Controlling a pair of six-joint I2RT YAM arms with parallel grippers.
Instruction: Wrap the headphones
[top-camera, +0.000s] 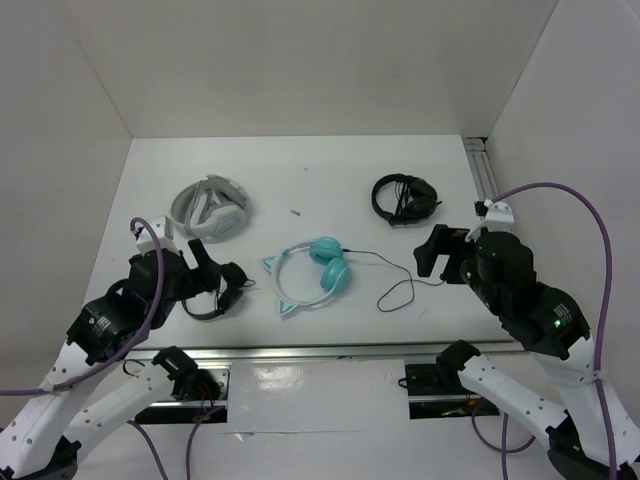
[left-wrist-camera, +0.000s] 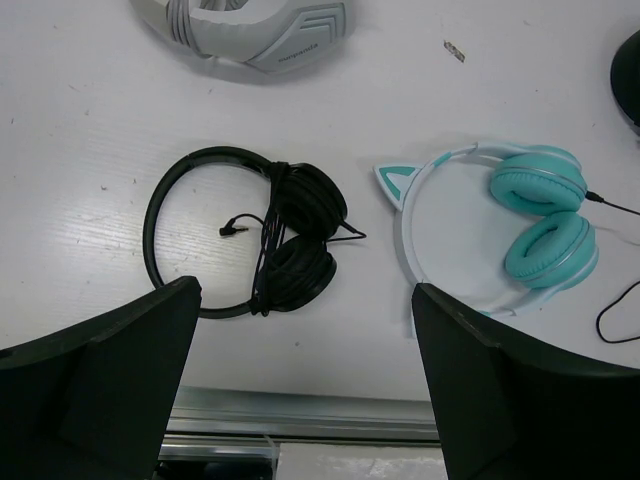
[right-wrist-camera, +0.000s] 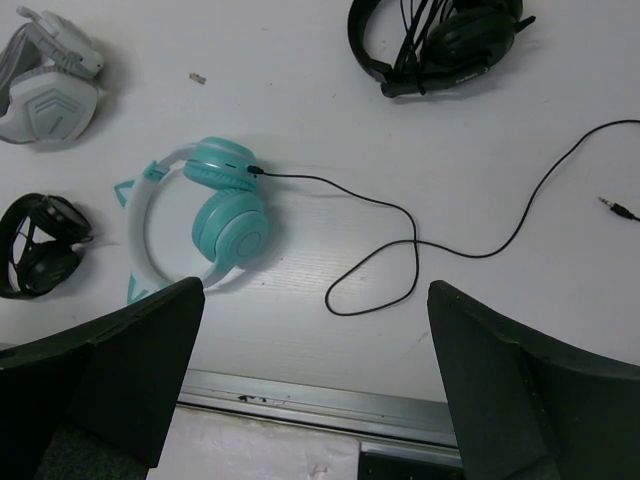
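Headphones (top-camera: 310, 275): top view, flat on surface (top-camera: 300, 170) mid-front, between both arms. Left wrist view: left claw (left-wrist-camera: 305, 290) wide, empty, over a black headset (left-wrist-camera: 290, 240); I risk grabbing that instead. Right wrist view: right claw (right-wrist-camera: 315, 290) wide, empty; loose cable (right-wrist-camera: 415, 240) could snag.

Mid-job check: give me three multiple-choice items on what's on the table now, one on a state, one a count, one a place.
1. The teal headphones have a cable that is: A wound round them; B lying loose on the table; C bundled with a tie.
2. Headsets on the table: A two; B three; C four.
3. Between the fingers of the left claw, in its wrist view, lies: A the teal headphones; B the small black headset; C nothing.
Key: B, the cable trails unwound to its plug; C, four separate headsets show from above; B, it sits centred between those fingers.
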